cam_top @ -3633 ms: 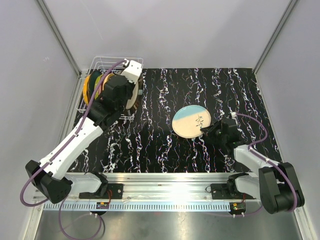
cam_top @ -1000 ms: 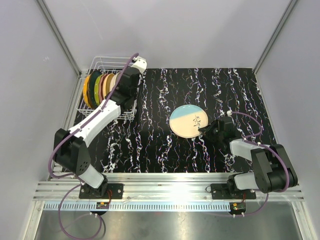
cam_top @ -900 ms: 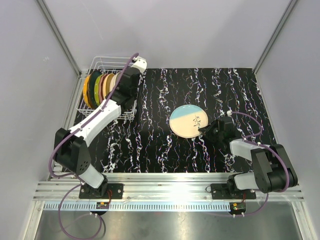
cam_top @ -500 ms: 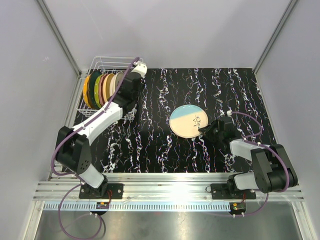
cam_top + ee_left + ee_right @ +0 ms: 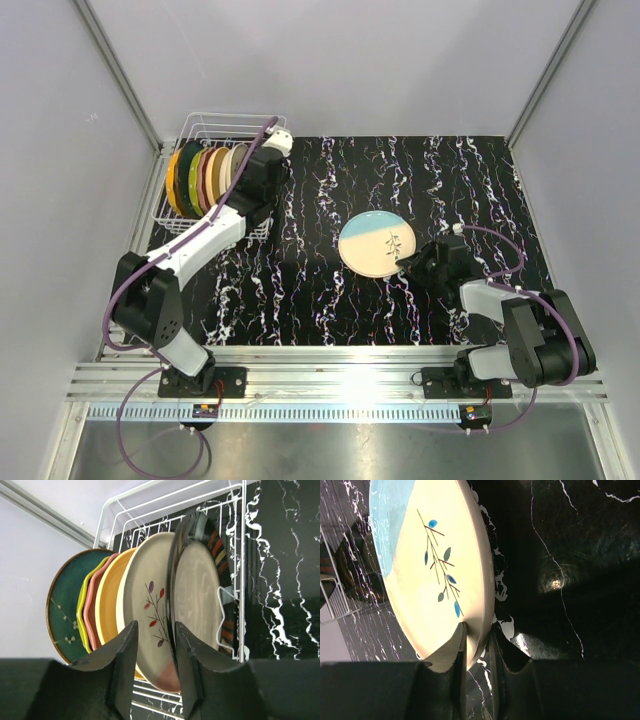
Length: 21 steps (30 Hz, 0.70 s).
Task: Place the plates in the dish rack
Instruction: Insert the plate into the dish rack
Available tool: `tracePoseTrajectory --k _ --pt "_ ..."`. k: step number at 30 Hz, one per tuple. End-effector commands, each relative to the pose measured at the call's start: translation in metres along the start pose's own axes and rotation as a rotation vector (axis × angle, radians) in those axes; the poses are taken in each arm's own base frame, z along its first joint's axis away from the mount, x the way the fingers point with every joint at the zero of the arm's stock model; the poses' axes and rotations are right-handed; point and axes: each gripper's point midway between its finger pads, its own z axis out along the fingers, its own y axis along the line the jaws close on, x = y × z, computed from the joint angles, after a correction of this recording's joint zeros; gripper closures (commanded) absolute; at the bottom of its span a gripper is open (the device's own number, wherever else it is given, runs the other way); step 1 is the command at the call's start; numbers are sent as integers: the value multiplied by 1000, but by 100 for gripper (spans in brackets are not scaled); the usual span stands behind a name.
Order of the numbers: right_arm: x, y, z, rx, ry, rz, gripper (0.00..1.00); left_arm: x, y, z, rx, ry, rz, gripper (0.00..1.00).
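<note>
Though near-shut, right claw (image 5: 477,632) on plate (image 5: 420,565).

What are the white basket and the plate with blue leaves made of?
The dish rack looks like thin metal wire with a smooth white coating, going by its slim bent rods. The cream-and-blue plate seems to be glazed ceramic: it has a thick rounded rim, a painted sprig and a slight sheen.

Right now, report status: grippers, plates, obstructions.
Left gripper open at rims of seven racked plates, upright in dish rack. Right gripper shut on blue-and-cream plate rim. Left arm likely blocks rack.
</note>
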Motion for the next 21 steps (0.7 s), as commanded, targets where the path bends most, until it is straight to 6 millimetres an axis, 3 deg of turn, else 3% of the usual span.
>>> tracePoseTrajectory --k 1,8,11,14,21 --pt "4 -10 -2 25 4 -73 100 5 11 -2 -49 15 -14 62" --pt "5 -10 -1 20 7 -73 100 16 9 -5 -36 47 0 60" --pt "5 -7 -1 11 10 -67 100 11 13 -8 -38 41 -12 52" --pt "4 -2 -2 -5 13 -60 100 -2 22 -16 -37 21 -48 43" --pt "-8 20 -19 -48 -13 -51 100 -78 63 -73 60 -173 -307 29"
